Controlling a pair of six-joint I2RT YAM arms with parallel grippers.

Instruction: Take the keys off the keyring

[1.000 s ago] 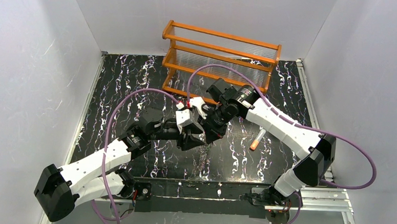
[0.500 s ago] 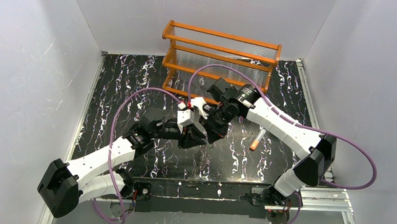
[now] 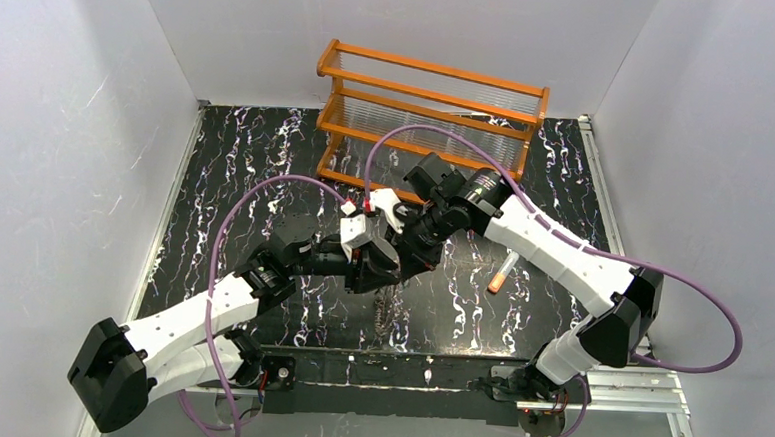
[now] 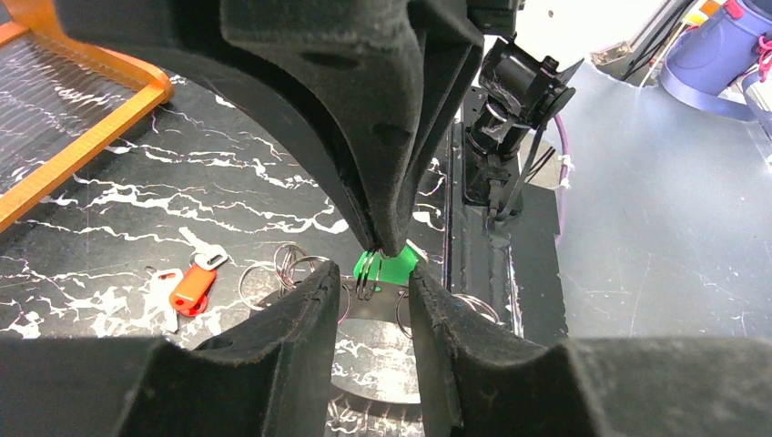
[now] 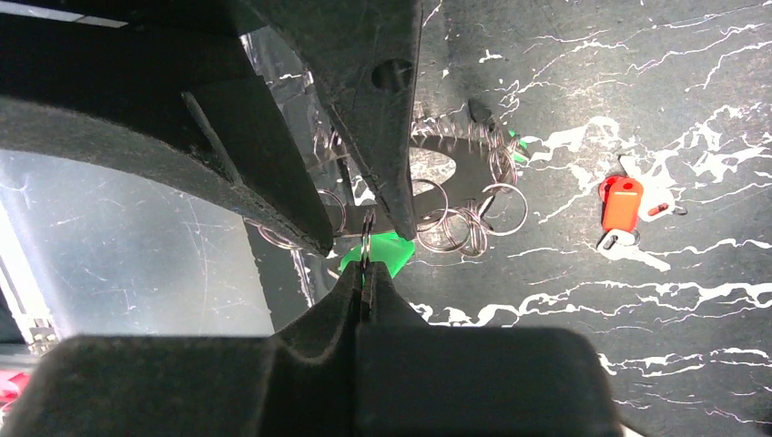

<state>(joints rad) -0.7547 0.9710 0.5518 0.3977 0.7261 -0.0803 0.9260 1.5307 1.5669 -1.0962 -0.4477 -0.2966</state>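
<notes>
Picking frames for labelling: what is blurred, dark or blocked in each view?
Left wrist: black gripper fingers crowd the frame, green plastic-headed key sharp between. Right wrist: same blockage, toothed dark-grey metal keyring crisp. Top external: evenly lit, details tiny.

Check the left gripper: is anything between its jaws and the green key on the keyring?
Partly. The right gripper, shut on a small wire ring at the green key, sits directly over that key's head. The left gripper has its jaws apart just short of the key, and the right gripper's fingertips and the wire ring show in the gap between them.

Two keys [image 5: 622, 205], one keyring [image 5: 460, 146], one tube [image 3: 501, 270]
</notes>
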